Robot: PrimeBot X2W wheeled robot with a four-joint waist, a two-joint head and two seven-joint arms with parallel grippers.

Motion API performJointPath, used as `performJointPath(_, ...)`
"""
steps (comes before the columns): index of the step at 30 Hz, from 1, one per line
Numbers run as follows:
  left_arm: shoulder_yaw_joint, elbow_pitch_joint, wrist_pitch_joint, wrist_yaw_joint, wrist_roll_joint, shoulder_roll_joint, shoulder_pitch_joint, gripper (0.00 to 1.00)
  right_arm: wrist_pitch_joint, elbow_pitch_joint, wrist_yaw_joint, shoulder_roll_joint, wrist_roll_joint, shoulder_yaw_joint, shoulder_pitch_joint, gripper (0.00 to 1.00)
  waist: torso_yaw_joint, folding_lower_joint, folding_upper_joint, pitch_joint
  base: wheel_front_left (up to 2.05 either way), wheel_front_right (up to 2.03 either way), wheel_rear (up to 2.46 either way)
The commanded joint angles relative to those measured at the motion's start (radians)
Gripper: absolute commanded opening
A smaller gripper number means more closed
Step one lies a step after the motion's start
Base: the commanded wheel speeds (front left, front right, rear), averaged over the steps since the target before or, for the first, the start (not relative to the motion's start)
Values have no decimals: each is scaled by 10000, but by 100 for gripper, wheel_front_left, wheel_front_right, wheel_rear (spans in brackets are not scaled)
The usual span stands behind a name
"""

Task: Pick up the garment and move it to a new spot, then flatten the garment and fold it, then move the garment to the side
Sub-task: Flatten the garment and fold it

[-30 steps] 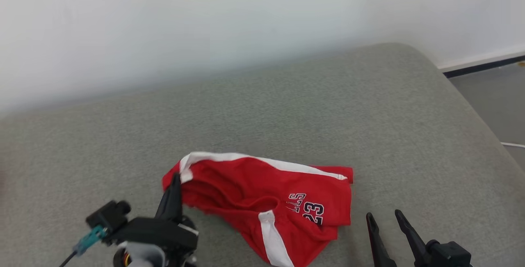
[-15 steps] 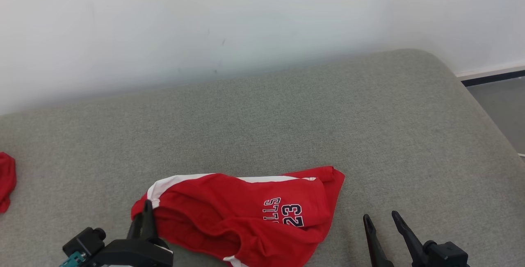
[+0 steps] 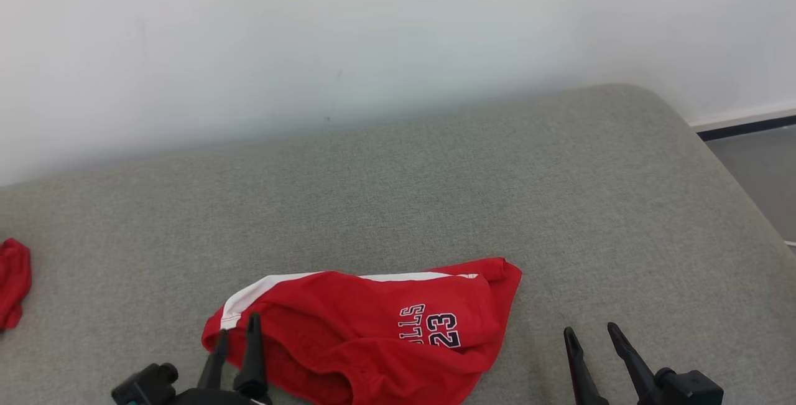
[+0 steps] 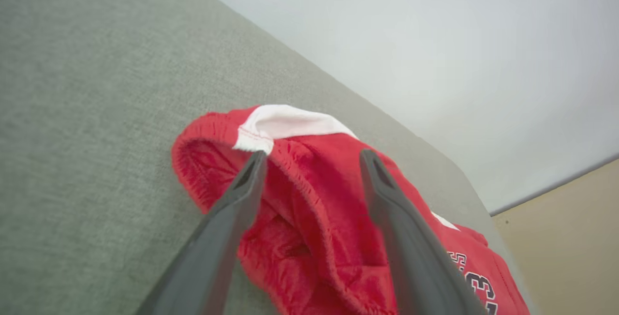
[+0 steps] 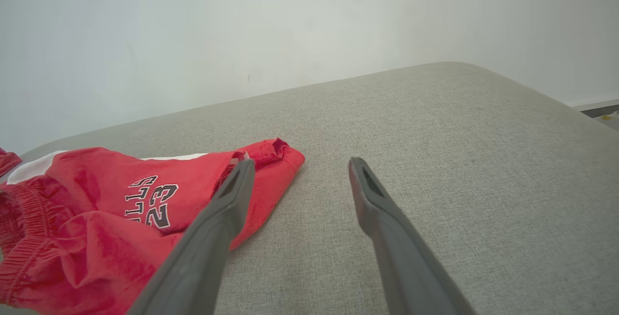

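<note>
Nearest the robot on the left, the left gripper [image 3: 237, 339] stood over the near left end of the garment [image 3: 373, 324]. Its two fingers were spread wide. The left wrist view showed the red elastic waistband [image 4: 290, 179] lying between them, unclamped, so nothing was held.

At the near right, the right gripper [image 3: 591, 336] was likewise fully spread and empty. It was over bare cushion [image 3: 435, 193] just right of the garment. In the right wrist view its left finger overlapped the garment's right corner; contact could not be determined.

The garment, red shorts, lay crumpled on the grey cushion, near the front edge and slightly left of centre. A white stripe [image 3: 261, 287] ran along its far edge from the left end. Dark lettering ending in "23" [image 3: 444, 329] faced up on its right half.

Farther back and at the left edge, a second red cloth [image 3: 12, 280] lay well apart from the garment. Beyond the cushion stood a plain white wall [image 3: 373, 32]. At the far right, a dark baseboard [image 3: 746, 126] met grey floor [image 3: 758, 168].
</note>
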Motion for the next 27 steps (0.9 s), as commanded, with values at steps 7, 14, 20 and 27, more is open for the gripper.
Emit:
performJointPath(7,485,-2321,-33,-37,3065,159,1410,100,70,-151,11,-43,-8,-137,236,100,318,0,-1,-201,0,0,0)
performJointPath(14,859,-3836,-33,-193,5641,65,2596,100,250,-221,13,-70,8,-108,74,100,541,0,-1,-389,0,0,0)
performJointPath(20,1426,-4478,-33,-291,6640,-183,3534,100,378,-278,13,-99,37,-251,165,100,780,0,-1,-552,0,0,0)
performJointPath(27,1721,-4360,-33,-385,6943,-315,4023,100,391,-295,11,-5,23,-364,321,100,974,0,-1,-641,0,0,0)
